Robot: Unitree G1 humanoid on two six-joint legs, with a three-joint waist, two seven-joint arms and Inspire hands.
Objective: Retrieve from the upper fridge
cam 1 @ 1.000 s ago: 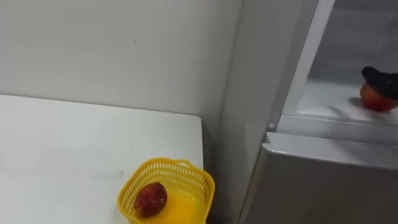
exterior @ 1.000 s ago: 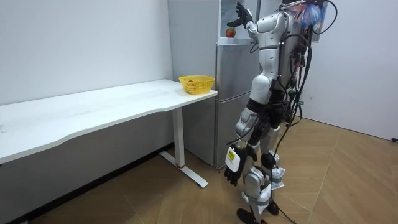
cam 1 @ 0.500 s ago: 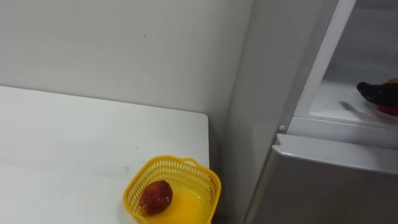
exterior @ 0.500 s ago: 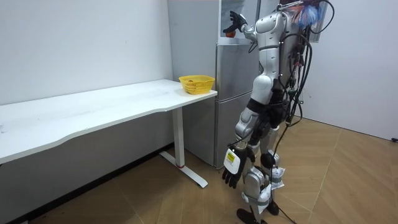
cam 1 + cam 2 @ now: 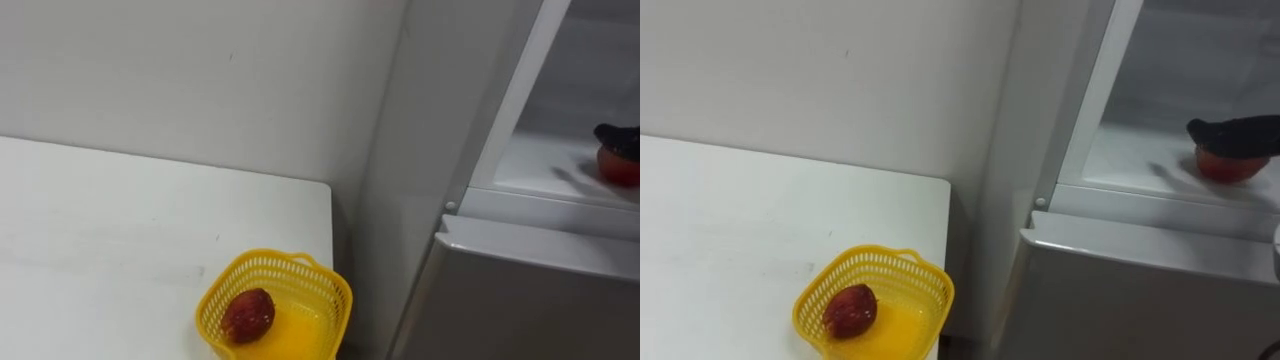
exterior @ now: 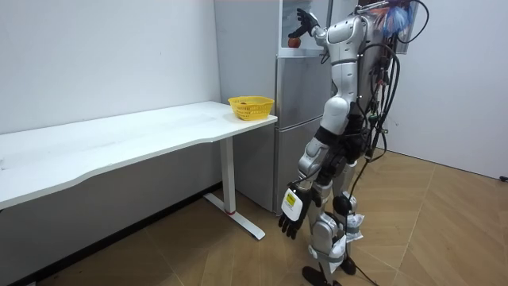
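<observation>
- A smooth white tabletop (image 5: 120, 230) carried a yellow plastic lattice basket (image 5: 322, 300) with a rounded dark red fruit (image 5: 248, 315) inside.
- Beside it stood a plain grey fridge (image 5: 520, 300), its upper compartment open on a white shelf (image 5: 1130, 150).
- A glossy round red fruit (image 5: 1225, 167) sat on that shelf.
- The right hand (image 5: 1240, 133) laid dark fingers fairly straight across the fruit's top, not curled round it.
- The left hand (image 6: 290, 222) hung by the thigh, fingers relaxed.

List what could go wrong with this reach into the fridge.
1. The right hand lies on top of the red fruit on the shelf; a poor grip could roll it off the edge.
2. The basket sits at the corner of the table, so a loose drop could miss it. The left hand hangs idle.
</observation>
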